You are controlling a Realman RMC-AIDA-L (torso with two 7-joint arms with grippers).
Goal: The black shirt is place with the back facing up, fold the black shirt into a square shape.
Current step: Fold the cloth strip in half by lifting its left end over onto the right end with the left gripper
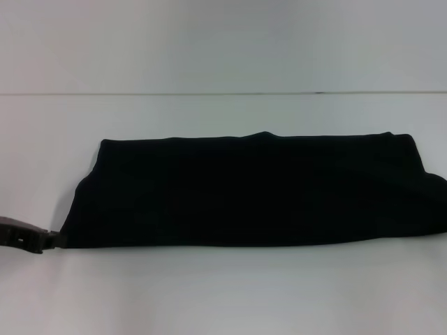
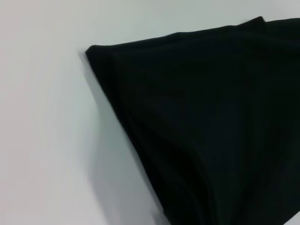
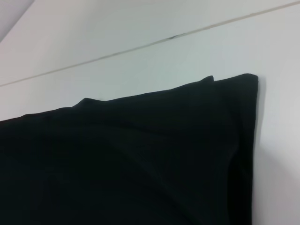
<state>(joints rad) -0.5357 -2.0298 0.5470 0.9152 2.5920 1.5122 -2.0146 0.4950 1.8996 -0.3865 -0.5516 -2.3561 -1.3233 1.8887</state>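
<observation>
The black shirt (image 1: 251,188) lies on the white table as a long folded band that runs off the head view's right edge. My left gripper (image 1: 56,239) is at the near-left corner of the band, shut on the cloth there. That corner is drawn out toward the gripper. In the left wrist view the black shirt (image 2: 211,126) rises off the table toward the camera, with a shadow under its edge. The right wrist view shows the shirt's far right corner (image 3: 243,84) and folded layers. My right gripper is out of view.
The white table (image 1: 209,293) stretches in front of and behind the shirt. A thin seam (image 1: 209,93) crosses the table behind the shirt, also seen as the seam (image 3: 140,47) in the right wrist view.
</observation>
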